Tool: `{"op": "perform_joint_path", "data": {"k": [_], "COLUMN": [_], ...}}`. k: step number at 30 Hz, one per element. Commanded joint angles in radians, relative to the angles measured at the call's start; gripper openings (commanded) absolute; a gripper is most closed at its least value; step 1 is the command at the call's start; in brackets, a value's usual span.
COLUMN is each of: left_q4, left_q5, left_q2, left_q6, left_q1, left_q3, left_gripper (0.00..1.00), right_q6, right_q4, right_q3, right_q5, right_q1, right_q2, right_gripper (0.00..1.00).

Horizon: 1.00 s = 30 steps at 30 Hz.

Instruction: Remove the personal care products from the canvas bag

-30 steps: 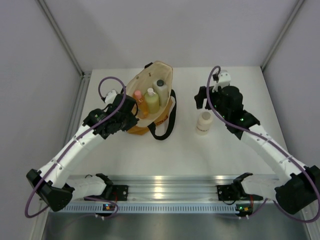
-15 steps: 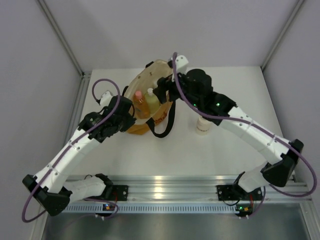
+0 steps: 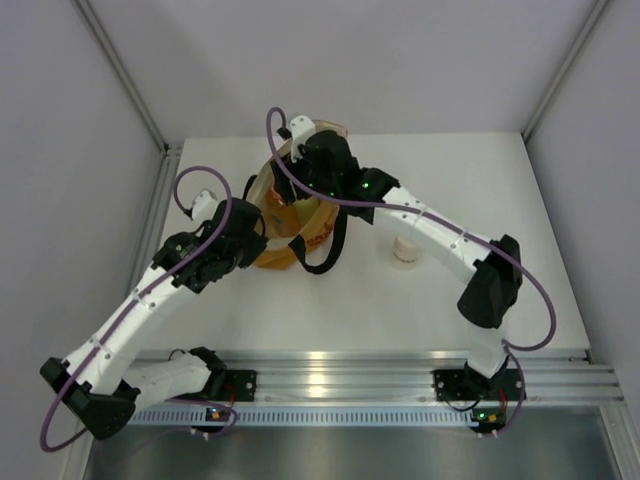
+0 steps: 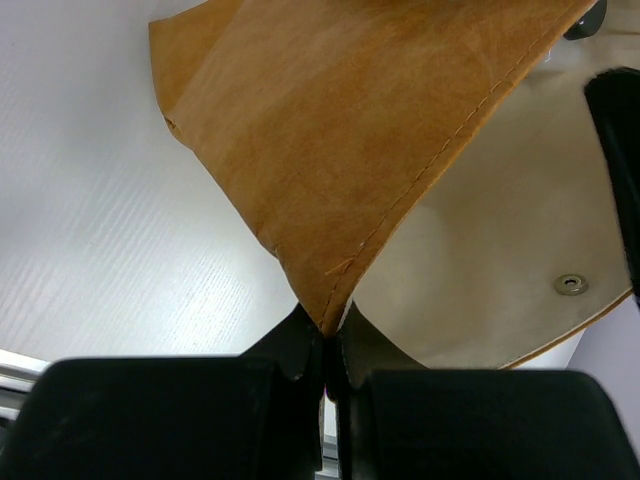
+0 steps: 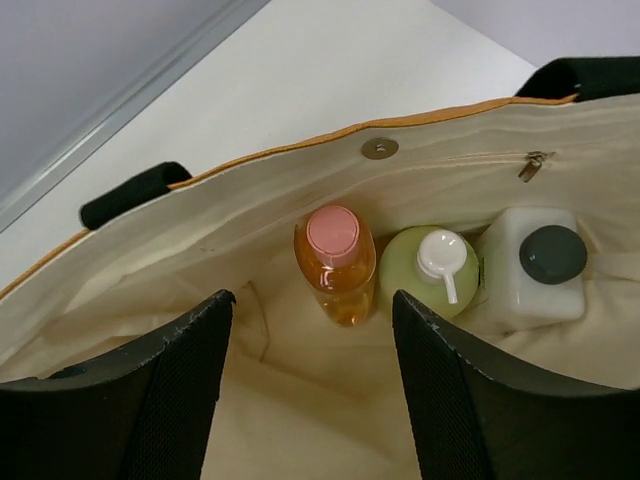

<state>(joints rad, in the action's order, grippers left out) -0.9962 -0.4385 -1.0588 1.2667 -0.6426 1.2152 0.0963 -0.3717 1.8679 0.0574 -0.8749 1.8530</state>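
Canvas bag [image 3: 300, 225] is located far-centre on the table [image 3: 470, 160], its mustard edge pinched by the left gripper [image 4: 325, 335]. Right gripper [image 5: 312, 300] is held spread over the bag mouth, with 3 containers seen inside: orange-pink bottle [image 5: 336, 265], yellow-green bottle [image 5: 430, 272], white bottle [image 5: 535, 265]. White jar [image 3: 405, 252] is stood right of the bag.

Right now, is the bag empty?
No, the orange-pink bottle, the yellow-green bottle and the white bottle sit inside the canvas bag.
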Motion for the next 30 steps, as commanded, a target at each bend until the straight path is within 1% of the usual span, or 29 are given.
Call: {"op": "perform_joint_path", "data": {"k": [1, 5, 12, 22, 24, 30], "left_q4": [0.022, 0.022, 0.025, 0.027, 0.028, 0.025], "left_q5": [-0.04, -0.062, -0.06, -0.039, -0.037, -0.031], "left_q2": [-0.007, -0.012, -0.04, -0.055, -0.055, -0.052], "left_q6": [0.02, 0.028, 0.022, 0.02, 0.016, -0.012], "left_q1": [-0.002, 0.0, 0.0, 0.0, 0.0, -0.002], "left_q3": [0.0, -0.003, 0.007, 0.006, 0.012, 0.015], "left_gripper": [0.0, 0.0, 0.0, 0.0, 0.0, 0.0], "right_q6": [-0.021, -0.017, -0.009, 0.002, 0.005, 0.0], "right_q4": [-0.018, -0.016, -0.01, 0.063, 0.088, 0.14], "right_q3": [0.073, 0.118, 0.175, 0.166, 0.159, 0.149], "right_q5": [-0.005, -0.001, -0.016, -0.051, -0.082, -0.077], "right_q1": [-0.015, -0.012, -0.003, 0.02, 0.025, 0.037], "right_q2": [0.058, 0.123, 0.215, 0.278, 0.285, 0.308], "right_gripper": [0.63, 0.6, 0.59, 0.57, 0.56, 0.55]}}
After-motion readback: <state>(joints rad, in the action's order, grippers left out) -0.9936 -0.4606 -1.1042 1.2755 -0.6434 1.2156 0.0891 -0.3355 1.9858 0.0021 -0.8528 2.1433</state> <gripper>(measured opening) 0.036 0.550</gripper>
